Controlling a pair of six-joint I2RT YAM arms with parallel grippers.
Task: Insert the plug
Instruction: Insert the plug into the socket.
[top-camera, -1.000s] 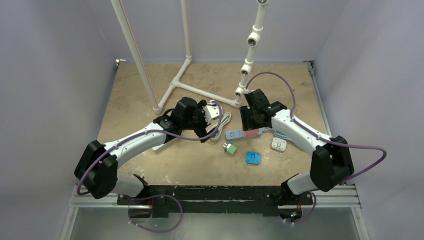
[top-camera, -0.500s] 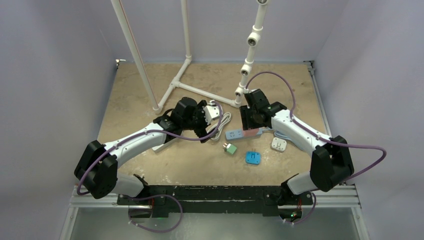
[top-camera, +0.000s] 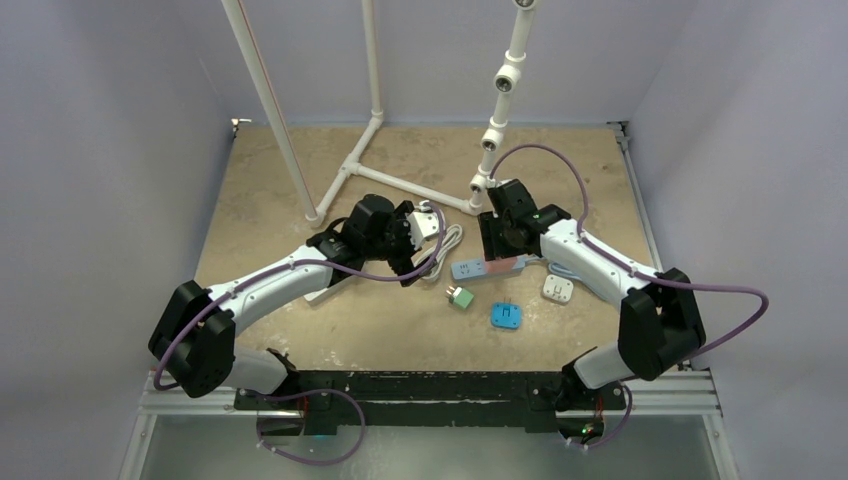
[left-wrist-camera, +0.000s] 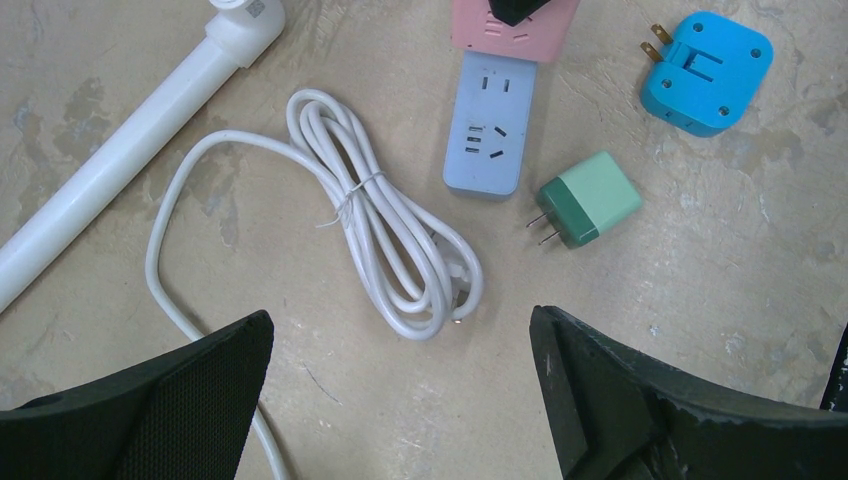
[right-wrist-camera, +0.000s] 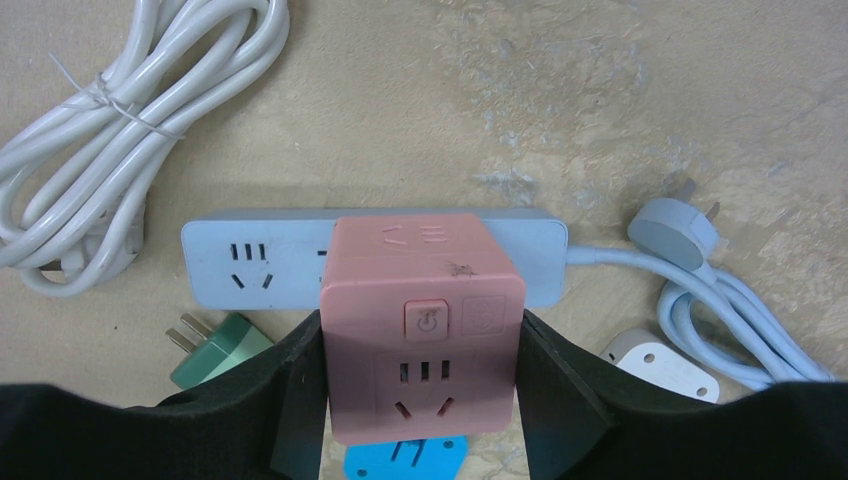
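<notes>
My right gripper (right-wrist-camera: 420, 345) is shut on a pink cube plug (right-wrist-camera: 420, 320), both pads flat against its sides. The cube sits on the right half of the grey-blue power strip (right-wrist-camera: 230, 265), which lies flat on the table; its prongs are hidden, so I cannot tell how deep it is seated. In the top view the pink cube plug (top-camera: 507, 265) covers the right half of the power strip (top-camera: 465, 269). My left gripper (left-wrist-camera: 400, 320) hangs open and holds nothing, above a coiled white cable (left-wrist-camera: 390, 230) left of the strip.
A green plug (top-camera: 460, 297), a blue plug (top-camera: 506, 316) and a white adapter (top-camera: 558, 289) lie in front of the strip. The strip's own cable and grey plug (right-wrist-camera: 675, 225) lie at its right. A white pipe frame (top-camera: 400, 185) stands behind.
</notes>
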